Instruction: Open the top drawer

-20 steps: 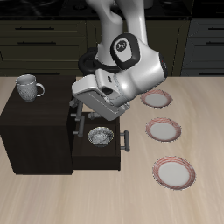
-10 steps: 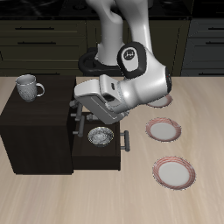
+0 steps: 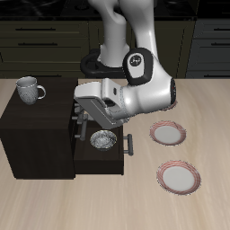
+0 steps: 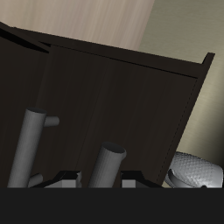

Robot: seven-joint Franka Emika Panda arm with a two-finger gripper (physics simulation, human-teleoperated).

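**Position.** The top drawer [image 4: 114, 96] sits in the dark cabinet [image 3: 36, 135] on the table [image 3: 108, 202], above a closed middle drawer. The lower drawer stands pulled out with a metal bowl [image 3: 103, 139] inside it. The gripper [image 3: 81, 124] is at the cabinet front, over the back of that open drawer. In the wrist view the grey bar handle [image 4: 31, 149] of the top drawer is close to the camera.

**Gripper state.** You cannot tell from either view whether the gripper grips the bar. Its fingertips show at the bottom of the wrist view, apart, with the bar between them.

**Hazards.**
- Pulling with the bar not captured: the gripper is likely to slide off and the drawer would not move.
- Descending here: the gripper could strike the bowl or the lower drawer's wall.
- Pulling at an angle to the drawer's travel: the drawer may bind, or the cabinet may shift and unsettle the mug [image 3: 30, 90] on top.
- A long outward pull: the arm sweeps towards the three plates [image 3: 167, 134] beside the cabinet.

**Markings.** No brand, label or writing can be read on any item.
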